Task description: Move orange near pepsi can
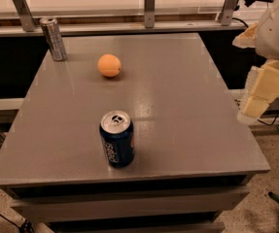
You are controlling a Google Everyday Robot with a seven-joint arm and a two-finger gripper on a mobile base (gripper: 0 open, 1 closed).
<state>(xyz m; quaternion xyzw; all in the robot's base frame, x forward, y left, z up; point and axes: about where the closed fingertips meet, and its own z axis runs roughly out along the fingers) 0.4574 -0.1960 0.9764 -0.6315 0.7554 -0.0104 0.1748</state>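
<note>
The orange (109, 65) sits on the grey table (178, 110), in the far left part of its top. The pepsi can (117, 139), dark blue with a silver top, stands upright near the front edge, well apart from the orange. My gripper (255, 106) hangs beyond the table's right edge, beside the table and clear of both objects. It holds nothing that I can see.
A taller slim silver-grey can (54, 39) stands at the table's far left corner. A metal rail with posts (149, 6) runs behind the table. The white arm (277, 28) fills the upper right. The floor lies to the right and in front.
</note>
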